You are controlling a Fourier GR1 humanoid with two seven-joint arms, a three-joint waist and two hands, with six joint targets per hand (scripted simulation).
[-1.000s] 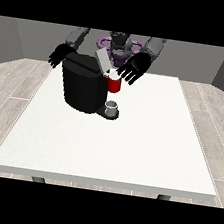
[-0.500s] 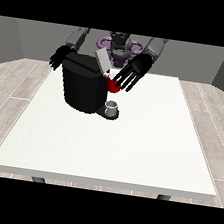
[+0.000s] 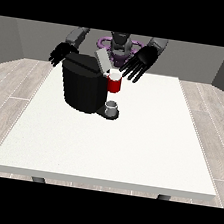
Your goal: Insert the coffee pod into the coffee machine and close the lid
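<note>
White bench carries the coffee machine, lid raised. Robot's left hand, fingers spread and empty, has lifted off the red thing; no pod shows.

Bare room: grey walls, wood-plank floor.
</note>
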